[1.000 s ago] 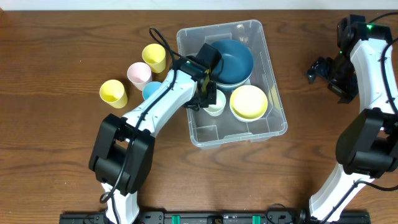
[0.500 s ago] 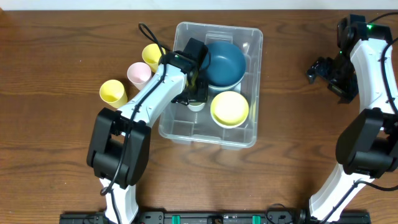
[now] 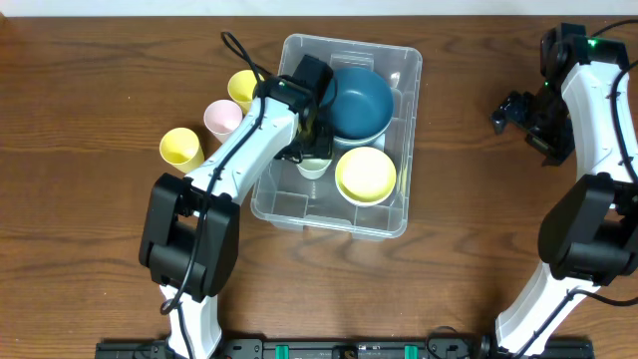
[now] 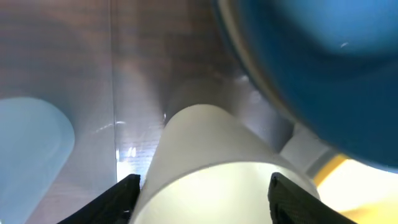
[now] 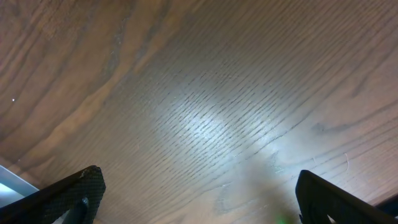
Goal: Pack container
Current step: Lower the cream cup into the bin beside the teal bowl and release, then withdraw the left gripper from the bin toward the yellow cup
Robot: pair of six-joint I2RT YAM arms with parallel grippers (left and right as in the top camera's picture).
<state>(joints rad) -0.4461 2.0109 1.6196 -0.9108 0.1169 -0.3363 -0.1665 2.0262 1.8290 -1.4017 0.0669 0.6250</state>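
The container [image 3: 289,204], a clear plastic bin, lies mid-table. Inside it are a dark blue bowl [image 3: 359,100], a yellow bowl [image 3: 366,175] and a small whitish cup [image 3: 313,168]. My left gripper [image 3: 310,138] reaches down just inside the bin's left wall. In the left wrist view the left gripper [image 4: 202,196] is open, and the whitish cup [image 4: 211,143] stands upright between its fingers [image 4: 121,199], close to both. The blue bowl [image 4: 323,62] fills the upper right there. My right gripper [image 3: 508,112] hovers over bare wood far right. The right gripper [image 5: 199,193] is wide open and holds nothing.
Left of the bin stand a yellow cup [image 3: 242,88], a pink cup [image 3: 221,118] and another yellow cup [image 3: 181,148]. A light blue cup [image 4: 31,143] sits just outside the bin's wall, hidden under my left arm in the overhead view.
The bin has slid left and turned a little, along with my left arm. The left jaws have gone from shut to open. The right arm has stayed still.
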